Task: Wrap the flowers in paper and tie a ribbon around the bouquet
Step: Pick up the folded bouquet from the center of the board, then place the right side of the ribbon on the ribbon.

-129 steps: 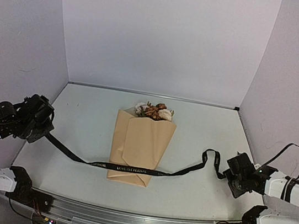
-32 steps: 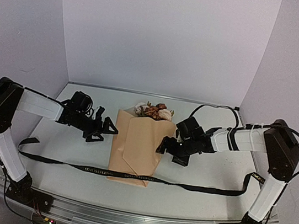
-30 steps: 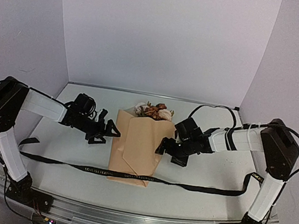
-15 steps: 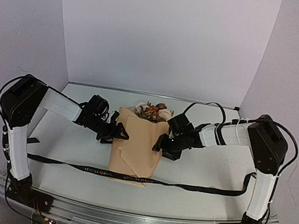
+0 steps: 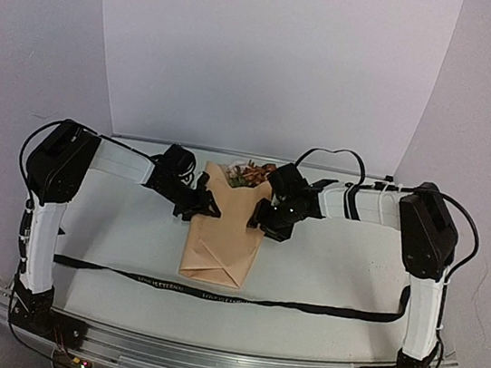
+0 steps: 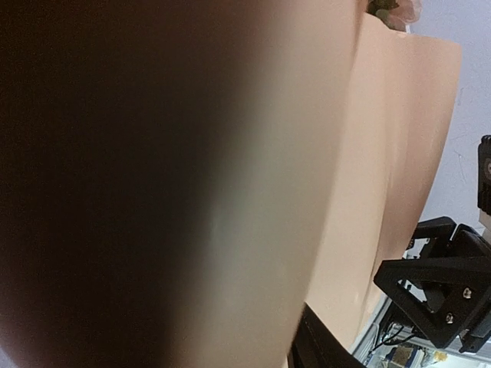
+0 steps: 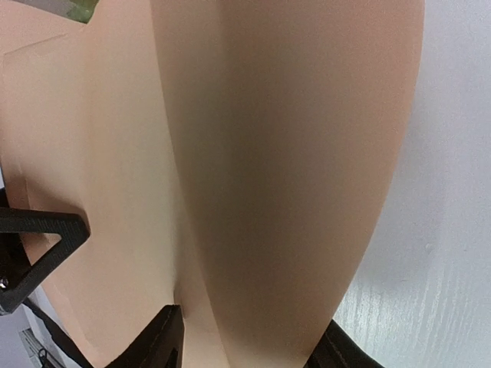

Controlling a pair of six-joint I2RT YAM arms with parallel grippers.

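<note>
The bouquet (image 5: 225, 231) is a tan paper cone with flowers (image 5: 248, 177) showing at its far end, and it stands in the middle of the table. My left gripper (image 5: 203, 204) is shut on its left edge and my right gripper (image 5: 262, 219) on its right edge. In the left wrist view the paper (image 6: 230, 192) fills most of the frame, one dark finger (image 6: 321, 349) shows against it and my right gripper shows at the right edge. In the right wrist view a paper fold (image 7: 291, 192) sits between my right gripper's (image 7: 245, 341) two fingers. The black ribbon (image 5: 212, 293) lies flat across the table, just nearer than the cone's tip.
Both white arms reach inward from the sides at mid-table. The ribbon's right end (image 5: 407, 303) curls up near the right arm's upright link. Lilac walls close in the back and both sides. A metal rail (image 5: 220, 364) runs along the near edge.
Both grippers moved inward and closed on the bouquet's sides. The cone got narrower and shifted away from me, so its tip came off the ribbon.
</note>
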